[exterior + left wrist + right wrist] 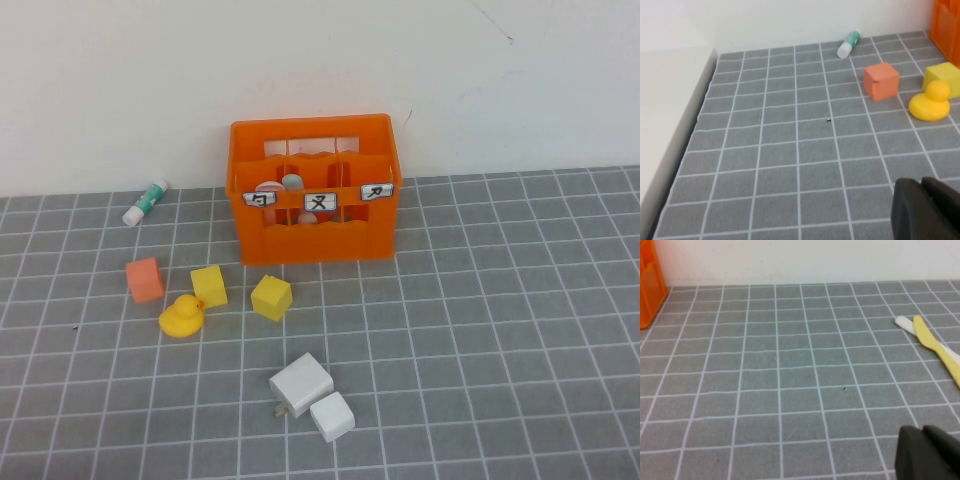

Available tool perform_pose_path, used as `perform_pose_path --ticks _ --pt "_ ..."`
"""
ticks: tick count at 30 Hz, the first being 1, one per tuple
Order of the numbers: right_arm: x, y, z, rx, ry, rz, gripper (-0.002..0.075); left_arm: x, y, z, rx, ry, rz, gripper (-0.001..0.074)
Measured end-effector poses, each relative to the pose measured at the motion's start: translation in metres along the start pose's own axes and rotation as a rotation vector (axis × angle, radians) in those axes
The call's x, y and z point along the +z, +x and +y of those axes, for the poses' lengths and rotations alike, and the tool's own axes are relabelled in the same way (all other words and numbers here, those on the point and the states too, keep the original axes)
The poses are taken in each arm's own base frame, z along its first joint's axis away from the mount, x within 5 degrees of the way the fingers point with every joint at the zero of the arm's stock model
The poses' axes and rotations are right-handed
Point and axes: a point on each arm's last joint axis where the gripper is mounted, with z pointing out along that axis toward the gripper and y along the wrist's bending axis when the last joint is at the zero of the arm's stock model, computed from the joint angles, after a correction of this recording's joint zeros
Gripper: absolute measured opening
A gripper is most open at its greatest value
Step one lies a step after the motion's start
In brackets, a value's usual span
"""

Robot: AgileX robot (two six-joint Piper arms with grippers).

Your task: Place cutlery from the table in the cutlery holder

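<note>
Table [520, 300]: grey grid, white wall behind.
Holder [315, 190]: far from both grippers.
Left gripper [927, 210]: raised; shut, empty.
Right gripper [930, 452]: raised; shut, empty.

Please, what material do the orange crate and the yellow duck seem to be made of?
The orange crate looks like rigid moulded plastic: even colour, thin slotted walls. The yellow duck seems soft rubber or vinyl: rounded, slightly glossy. Left gripper and right gripper are raised over the table.
</note>
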Motion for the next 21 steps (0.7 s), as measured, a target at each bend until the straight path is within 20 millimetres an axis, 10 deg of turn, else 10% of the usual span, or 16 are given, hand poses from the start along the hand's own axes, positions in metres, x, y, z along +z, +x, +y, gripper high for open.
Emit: perform_pose_path --ticks 21 --pt "0.0000 0.0002 -0.0001 -0.001 0.001 0.002 -0.0003 0.0010 0.0030 -0.0015 0.046 0.055 0.004 -0.0001"
